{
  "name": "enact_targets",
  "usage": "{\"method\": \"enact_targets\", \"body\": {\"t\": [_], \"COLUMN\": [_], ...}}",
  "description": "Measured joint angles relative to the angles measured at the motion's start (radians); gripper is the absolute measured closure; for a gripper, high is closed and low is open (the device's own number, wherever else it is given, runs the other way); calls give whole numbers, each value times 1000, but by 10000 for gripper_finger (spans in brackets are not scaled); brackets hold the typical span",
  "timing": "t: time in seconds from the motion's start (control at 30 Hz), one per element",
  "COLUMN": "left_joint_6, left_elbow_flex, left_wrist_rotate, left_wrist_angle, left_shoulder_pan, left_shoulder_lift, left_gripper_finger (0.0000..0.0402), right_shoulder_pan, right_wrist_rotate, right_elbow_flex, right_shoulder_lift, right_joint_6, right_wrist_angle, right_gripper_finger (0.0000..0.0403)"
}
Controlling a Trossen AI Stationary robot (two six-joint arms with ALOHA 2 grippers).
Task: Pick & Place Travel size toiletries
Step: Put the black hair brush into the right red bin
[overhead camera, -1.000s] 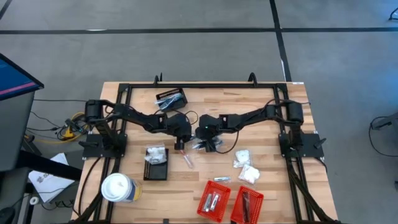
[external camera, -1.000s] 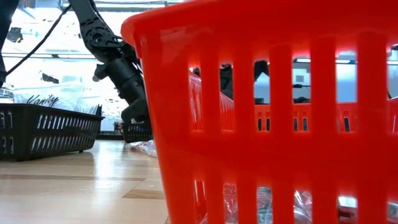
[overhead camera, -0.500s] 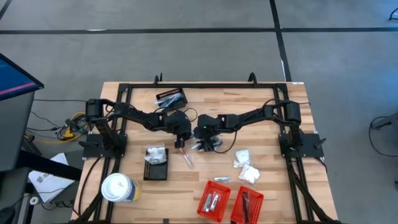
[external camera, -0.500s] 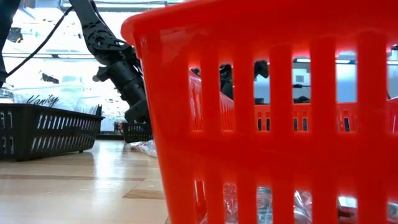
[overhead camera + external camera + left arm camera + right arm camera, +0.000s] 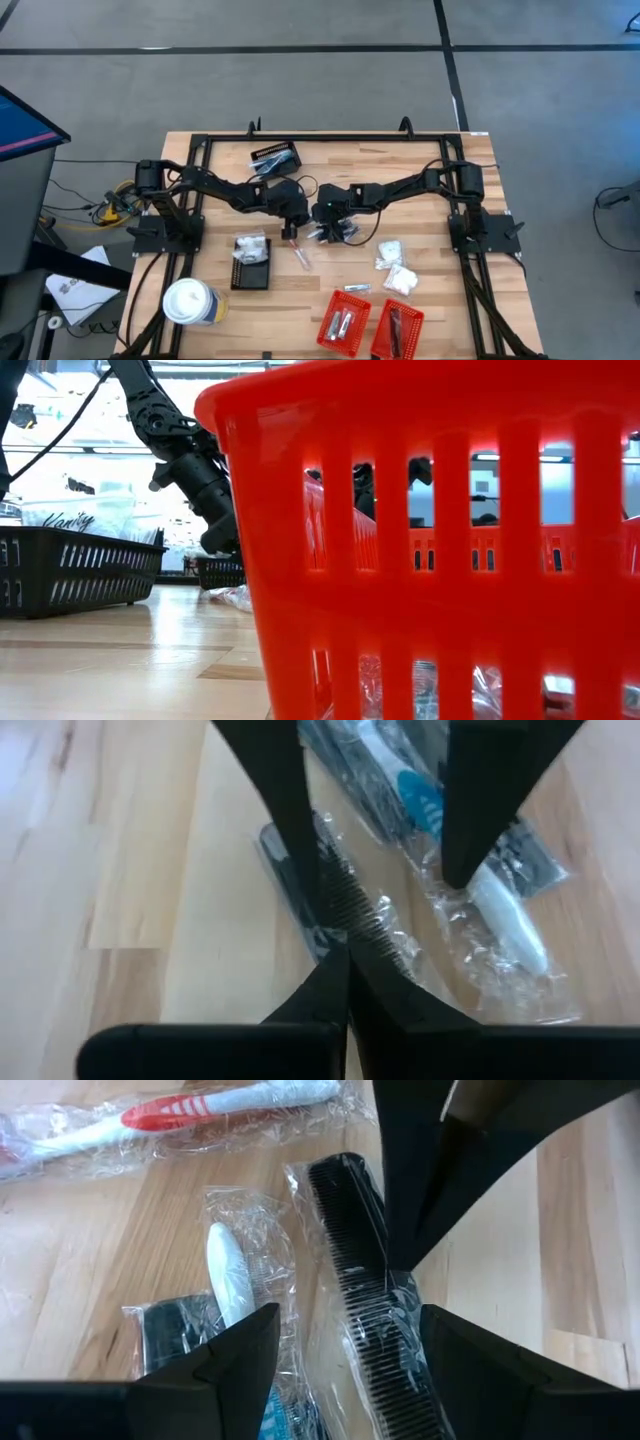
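At the table's middle lie several clear-wrapped toiletries: a black comb [image 5: 360, 1280], a white toothbrush with blue [image 5: 505, 915], and a white-and-red toothbrush [image 5: 200, 1110]. The white-and-red toothbrush lies nearer the front. My left gripper [image 5: 346, 960] is shut, its tips at the comb's smooth edge. My right gripper [image 5: 350, 1345] faces it, open. Its fingers stand on either side of the comb's length, above it, and I see no touch. My left gripper has its shut fingertips [image 5: 390, 1260] on the wrapped comb's smooth edge [image 5: 382, 1285], about mid-length, slanting down from the table's left. The comb lies flat on the table. Whether the tips pinch the clear wrap or only press on it, I cannot tell.
A black basket [image 5: 250, 272] with white packets stands at the left front, another black basket [image 5: 275, 157] at the back. Two red baskets [image 5: 343, 322] [image 5: 397, 330] stand at the front edge, white packets [image 5: 392, 268] to the right, and a white cup [image 5: 190, 302] at front left.
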Motion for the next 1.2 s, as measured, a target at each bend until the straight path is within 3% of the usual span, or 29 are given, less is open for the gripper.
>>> {"method": "enact_targets", "body": {"t": [1.2], "left_joint_6": [-8], "left_elbow_flex": [-11], "left_wrist_rotate": [-3], "left_wrist_angle": [-14], "left_shoulder_pan": [22], "left_shoulder_lift": [14], "left_gripper_finger": [400], "right_shoulder_pan": [-9], "right_wrist_rotate": [0], "right_elbow_flex": [37], "right_shoulder_lift": [-2], "right_joint_6": [27], "right_wrist_angle": [-44], "right_gripper_finger": [168]}}
